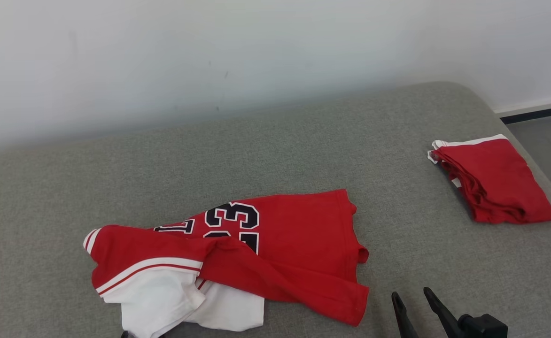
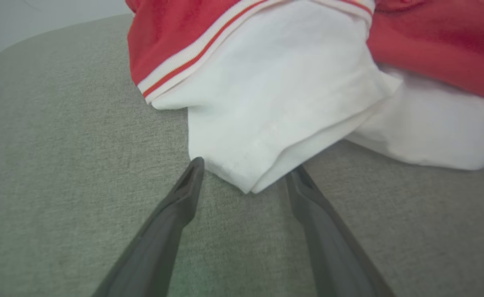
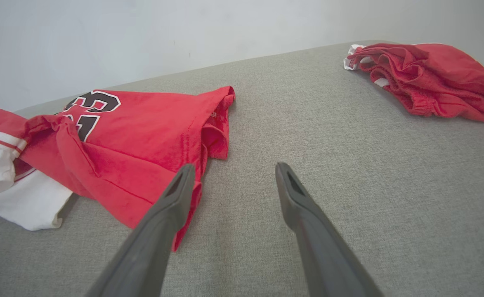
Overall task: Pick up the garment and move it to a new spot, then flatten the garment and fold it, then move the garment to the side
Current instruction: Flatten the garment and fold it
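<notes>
While the left gripper [image 2: 246, 167] stands spread and empty, a white sleeve [image 2: 275, 103] of the jersey [image 1: 298, 234] lies just ahead, its corner between the fingertips; the crumpled jersey rests on the grey cushion [image 1: 303, 150], ahead-left of the right gripper [image 1: 411, 293], also spread and empty, with folded red cloth [image 1: 496, 183] ahead-right

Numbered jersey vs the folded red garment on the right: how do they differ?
Pose: numbered jersey lies rumpled and spread, one part flopped over itself; folded red garment is a compact stack.
Look: numbered jersey shows dark numerals and large white panels; folded red garment is plain red with thin white trim.
Place: numbered jersey sits mid-surface; folded red garment near the right edge.
Shared: both red and white, on the grey surface.
</notes>
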{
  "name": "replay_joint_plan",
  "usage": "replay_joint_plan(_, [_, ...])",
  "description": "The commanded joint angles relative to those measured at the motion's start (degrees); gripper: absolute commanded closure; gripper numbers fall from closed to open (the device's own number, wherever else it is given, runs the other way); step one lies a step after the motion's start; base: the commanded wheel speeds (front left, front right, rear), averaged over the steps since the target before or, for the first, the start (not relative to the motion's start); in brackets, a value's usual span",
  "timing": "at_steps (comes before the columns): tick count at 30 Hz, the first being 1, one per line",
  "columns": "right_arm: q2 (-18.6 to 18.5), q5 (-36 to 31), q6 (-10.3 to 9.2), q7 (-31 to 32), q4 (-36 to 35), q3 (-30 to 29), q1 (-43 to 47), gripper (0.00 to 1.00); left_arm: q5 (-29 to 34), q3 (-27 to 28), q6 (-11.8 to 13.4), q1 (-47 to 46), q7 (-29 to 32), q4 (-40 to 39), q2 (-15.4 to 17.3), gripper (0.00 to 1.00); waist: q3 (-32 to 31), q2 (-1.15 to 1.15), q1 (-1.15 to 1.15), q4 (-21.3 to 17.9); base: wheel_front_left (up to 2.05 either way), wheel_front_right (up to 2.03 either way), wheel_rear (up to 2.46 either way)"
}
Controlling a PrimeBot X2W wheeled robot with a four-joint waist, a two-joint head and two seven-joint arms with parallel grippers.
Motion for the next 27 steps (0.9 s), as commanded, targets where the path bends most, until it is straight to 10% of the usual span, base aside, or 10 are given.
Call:
replay_joint_plan(1, [-0.29,-0.31,-0.18,-0.29,-0.25,-0.14,-0.11,0.00,-0.44,0.32,0.55,-0.23,-0.17,-0.40,-0.03,0.00,0.21,0.00,-0.01,-0.18,0.00,0.00,0.00])
replay_joint_plan(6, [-0.06,-0.54,-0.17,-0.24,-0.34,-0.38,-0.17,0.00,-0.41,1.29,0.84,0.26,-0.16,-2.77,0.38,0.00,0.28,0.00,-0.01,0.21,0.00,0.00,0.00])
replay_joint_plan(7, [-0.03,-0.60,-0.17,-0.23,-0.38,-0.33,-0.25,0.00,-0.32,1.50,0.93,0.32,-0.16,-3.49,0.46,0.30,0.25,0.00,-0.01,0.40,0.00,0.00,0.00])
replay_joint_plan(8, [0.00,-0.71,-0.18,-0.14,-0.47,-0.25,-0.23,0.00,-0.22,1.53,0.56,0.54,-0.16,-3.65,0.53,1.00,0.18,0.00,-0.01,0.81,0.00,0.00,0.00])
replay_joint_plan(27, [-0.25,-0.46,-0.18,0.01,-0.70,-0.12,1.02,0.00,1.41,4.58,-1.05,5.95,-0.16,-9.04,3.44,1.00,-0.43,0.00,-0.01,4.62,0.00,0.00,0.00])
